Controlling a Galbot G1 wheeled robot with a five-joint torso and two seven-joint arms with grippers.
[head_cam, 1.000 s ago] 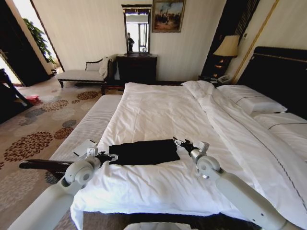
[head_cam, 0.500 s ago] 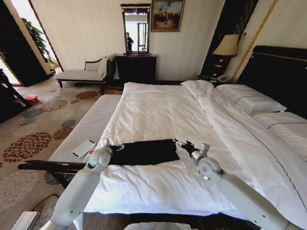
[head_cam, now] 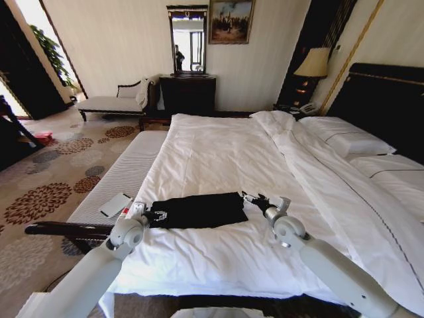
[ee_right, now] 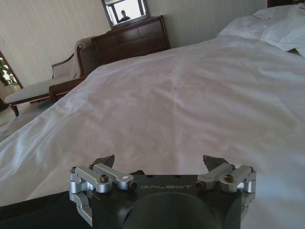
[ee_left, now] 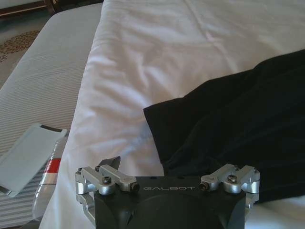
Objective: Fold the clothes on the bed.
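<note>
The bed (head_cam: 218, 156) fills the room, white and wide. Near its foot lies the black T-shirt (head_cam: 197, 209), already a low flat band, so I judge that a first fold is done and more folds remain. The left gripper (head_cam: 150, 214) is at the shirt's left end, the right gripper (head_cam: 250, 199) at its right end. Both have their jaws apart and they hold no fabric.
</note>
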